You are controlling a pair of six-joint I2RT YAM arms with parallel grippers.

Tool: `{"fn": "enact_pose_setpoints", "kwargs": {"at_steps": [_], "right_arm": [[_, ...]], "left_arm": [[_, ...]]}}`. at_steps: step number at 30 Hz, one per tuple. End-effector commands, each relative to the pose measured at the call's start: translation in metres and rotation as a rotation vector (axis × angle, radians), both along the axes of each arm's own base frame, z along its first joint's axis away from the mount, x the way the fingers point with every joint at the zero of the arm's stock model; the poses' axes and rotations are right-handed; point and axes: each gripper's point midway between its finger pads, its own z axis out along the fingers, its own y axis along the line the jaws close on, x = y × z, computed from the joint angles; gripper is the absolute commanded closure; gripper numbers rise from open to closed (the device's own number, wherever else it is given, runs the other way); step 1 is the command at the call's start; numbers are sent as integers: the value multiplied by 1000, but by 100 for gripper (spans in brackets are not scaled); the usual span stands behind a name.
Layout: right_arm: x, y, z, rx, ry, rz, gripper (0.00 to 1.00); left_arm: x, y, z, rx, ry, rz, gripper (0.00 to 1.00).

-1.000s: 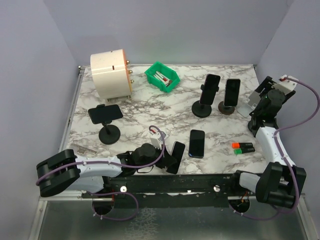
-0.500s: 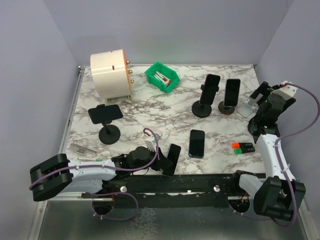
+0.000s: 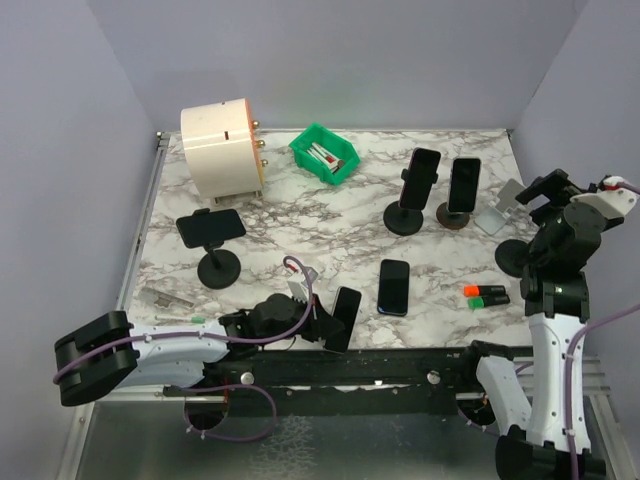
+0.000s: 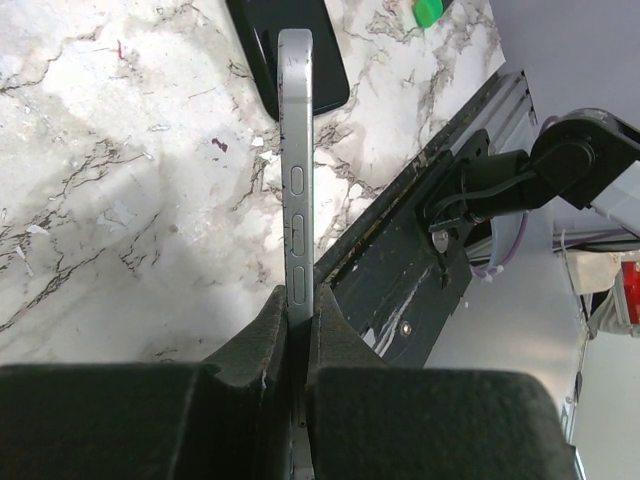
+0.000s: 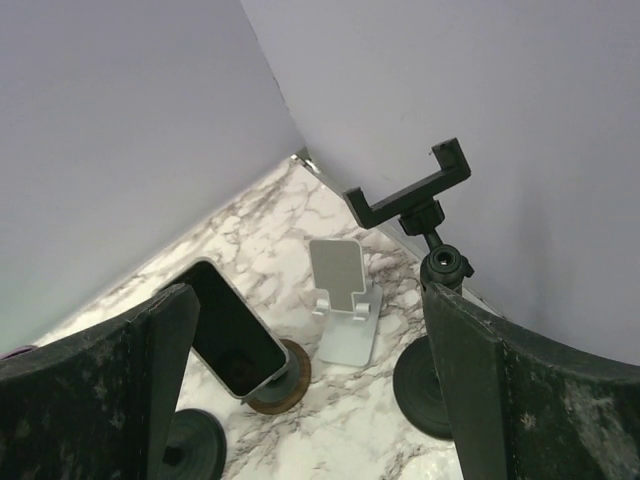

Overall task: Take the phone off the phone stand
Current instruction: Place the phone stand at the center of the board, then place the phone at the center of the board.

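Observation:
My left gripper (image 3: 325, 322) is low by the table's front edge, shut on a dark phone (image 3: 346, 316) that it holds on its edge. The left wrist view shows that phone's grey side (image 4: 296, 150) pinched between the pads (image 4: 262, 330). A second phone (image 3: 394, 286) lies flat just beyond it. Three more phones sit on stands: one sideways on a black stand (image 3: 211, 228), one on a black stand (image 3: 421, 175), and one on a round wooden-based stand (image 3: 462, 185). My right gripper (image 3: 545, 190) is raised at the right, open and empty. It looks down on a bare silver stand (image 5: 345, 290) and an empty black clamp stand (image 5: 410, 195).
A white and orange cylinder (image 3: 222, 150) and a green bin (image 3: 324, 153) stand at the back. Orange and green highlighters (image 3: 487, 294) lie near the right front. A small metal piece (image 3: 170, 297) lies at the left front. Purple walls close in on the table's sides.
My right gripper has opened wide while its arm lifted and drew back to the right. My left gripper, still shut on the phone, has shifted slightly left along the front edge.

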Motion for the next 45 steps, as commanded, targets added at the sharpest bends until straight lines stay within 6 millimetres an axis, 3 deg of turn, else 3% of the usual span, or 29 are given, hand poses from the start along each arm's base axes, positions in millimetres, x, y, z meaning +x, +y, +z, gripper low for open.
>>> {"fn": "enact_pose_setpoints", "kwargs": {"at_steps": [1, 5, 9, 14, 19, 31, 38, 45], "right_arm": [[-27, 13, 24, 26, -20, 20, 0], [-35, 34, 72, 29, -112, 110, 0], [-21, 77, 101, 75, -174, 336, 0], [1, 134, 93, 215, -137, 619, 0], [-1, 171, 78, 324, -159, 790, 0], [-29, 199, 72, 359, -180, 898, 0], [-35, 201, 65, 359, -173, 907, 0], [-34, 201, 65, 354, -170, 904, 0]], "left_arm": [[6, -5, 20, -67, -33, 18, 100], [19, -12, 19, -44, -41, 58, 100], [36, -32, 10, -3, 12, 68, 100], [61, -56, 0, -7, 117, 99, 100], [80, -73, -11, -36, 212, 150, 100], [95, -91, -49, -43, 382, 193, 100], [89, -88, -62, -20, 419, 192, 69], [86, -81, -60, -20, 414, 197, 54]]}}
